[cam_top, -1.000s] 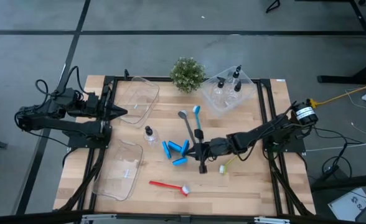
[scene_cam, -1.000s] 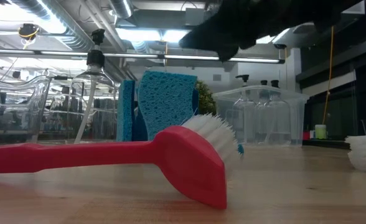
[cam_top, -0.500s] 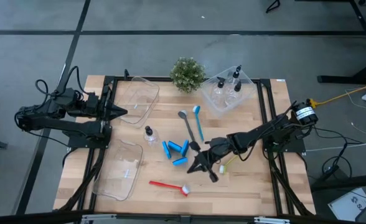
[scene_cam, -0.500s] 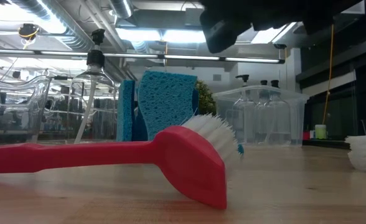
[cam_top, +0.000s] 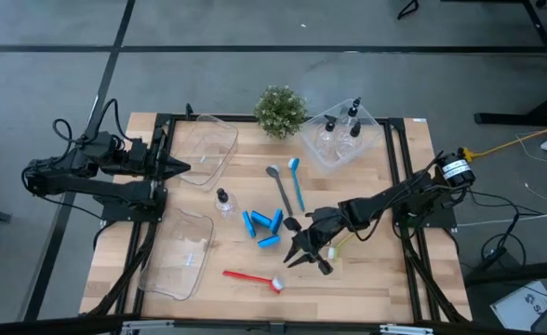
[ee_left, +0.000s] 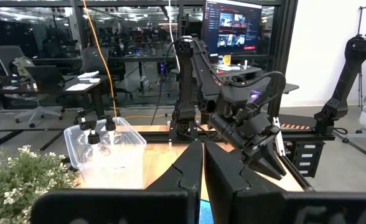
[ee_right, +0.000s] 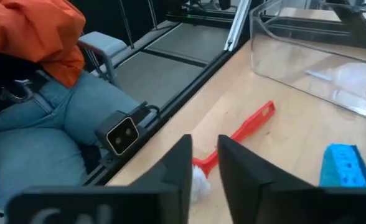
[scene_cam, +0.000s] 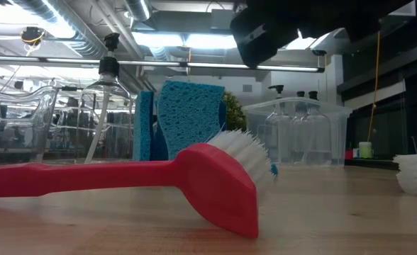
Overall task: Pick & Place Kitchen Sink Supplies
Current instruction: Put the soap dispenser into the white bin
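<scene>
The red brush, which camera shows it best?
The low view: the red brush fills the foreground, white bristles clear. The high view shows it whole but tiny; the right wrist view shows it partly behind the right tool; the left wrist view misses it.

table: pale wood, black rails along its sides
bins: clear bin, clear bin, bottle bin
plant: far edge
loose bottle: upright
brushes: grey brush, blue brush, red brush, yellow-green brush
sponge pieces: clustered mid-table
</scene>
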Controlling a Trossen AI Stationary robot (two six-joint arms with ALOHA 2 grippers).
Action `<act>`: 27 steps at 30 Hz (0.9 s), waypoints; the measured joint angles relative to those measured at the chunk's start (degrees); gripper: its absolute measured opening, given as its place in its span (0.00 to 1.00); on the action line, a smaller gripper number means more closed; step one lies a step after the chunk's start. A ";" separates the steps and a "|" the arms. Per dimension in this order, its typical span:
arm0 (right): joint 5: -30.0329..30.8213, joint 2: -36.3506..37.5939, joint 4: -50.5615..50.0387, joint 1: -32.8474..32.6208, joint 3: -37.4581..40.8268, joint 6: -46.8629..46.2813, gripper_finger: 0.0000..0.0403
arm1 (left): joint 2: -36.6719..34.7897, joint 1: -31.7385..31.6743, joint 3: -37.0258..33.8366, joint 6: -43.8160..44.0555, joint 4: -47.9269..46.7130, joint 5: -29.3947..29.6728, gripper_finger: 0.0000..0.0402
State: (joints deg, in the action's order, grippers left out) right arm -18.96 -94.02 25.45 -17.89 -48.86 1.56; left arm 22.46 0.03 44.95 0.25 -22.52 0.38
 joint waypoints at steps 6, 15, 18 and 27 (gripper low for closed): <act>5.79 0.02 0.11 0.04 0.00 0.00 0.35 | -0.02 -0.01 0.00 0.00 0.00 0.00 0.02; 5.90 0.04 -0.02 0.02 0.00 0.02 0.41 | -0.02 -0.02 0.00 0.00 0.02 0.00 0.03; 5.93 0.04 0.00 0.04 0.00 -0.82 0.41 | 0.00 -0.01 0.00 0.00 0.01 -0.01 0.03; 26.82 0.03 1.87 0.11 -0.50 -2.86 0.41 | -0.02 -0.01 0.00 0.00 0.00 -0.01 0.02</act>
State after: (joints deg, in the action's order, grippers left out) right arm 7.85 -93.98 27.32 -17.78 -49.36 -1.30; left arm 22.44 0.02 44.95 0.25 -22.52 0.37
